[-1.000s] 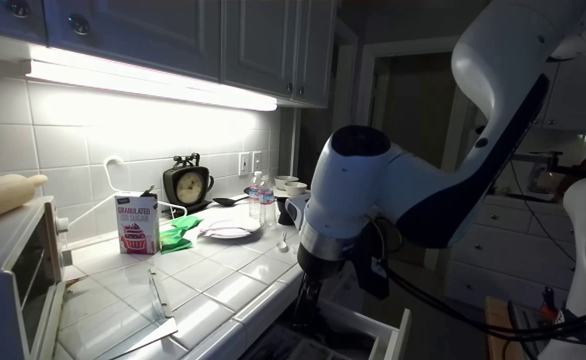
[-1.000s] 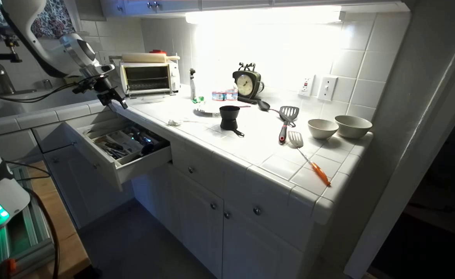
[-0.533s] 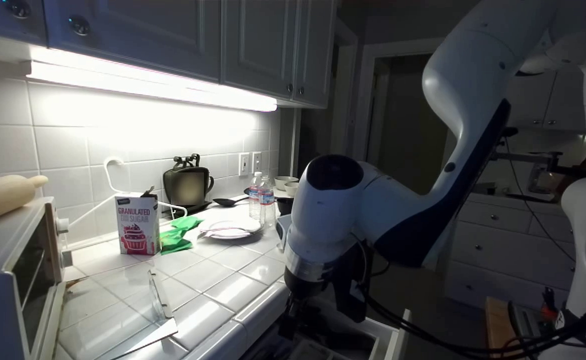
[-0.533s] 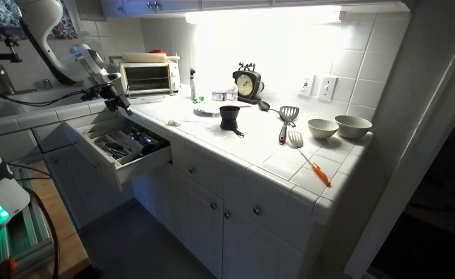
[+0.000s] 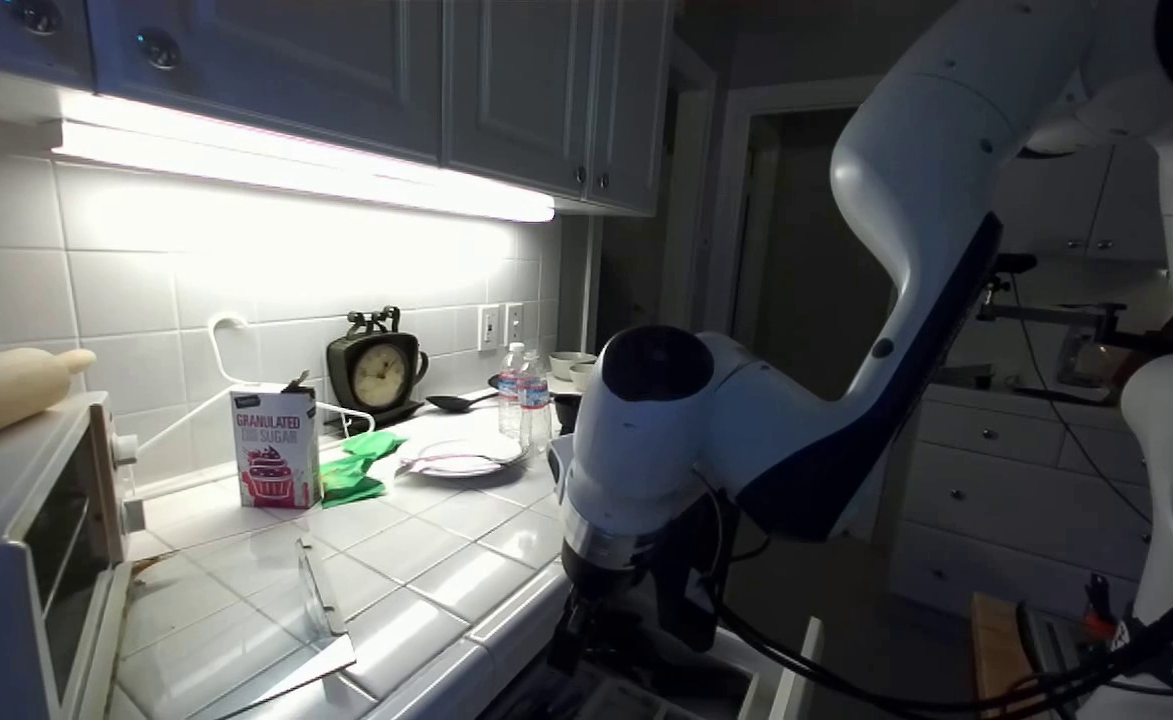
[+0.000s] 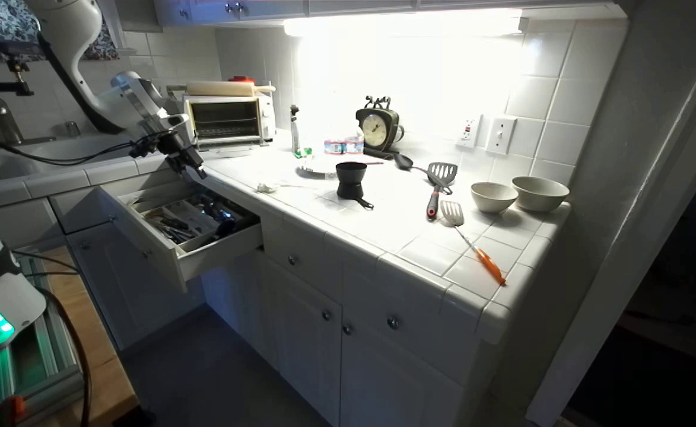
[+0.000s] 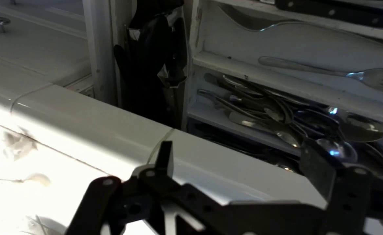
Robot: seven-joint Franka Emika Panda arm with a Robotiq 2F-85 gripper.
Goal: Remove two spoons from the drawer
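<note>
Spoons [image 7: 364,129], glossy rounded metal, heaped in white drawer [image 6: 222,254]

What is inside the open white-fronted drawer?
The drawer holds a silver metal fork, heaped silver cutlery including spoons, and black items too dim to name. Covered in the wrist view: buried pieces, and whatever lies behind the white counter edge or black gripper finger.

Just beside the sugar box [image 5: 276,448] we see crumpled green material [image 5: 351,478]; near it, white plates [image 5: 458,458]; well apart from it, two plastic bottles [image 5: 534,405].
</note>
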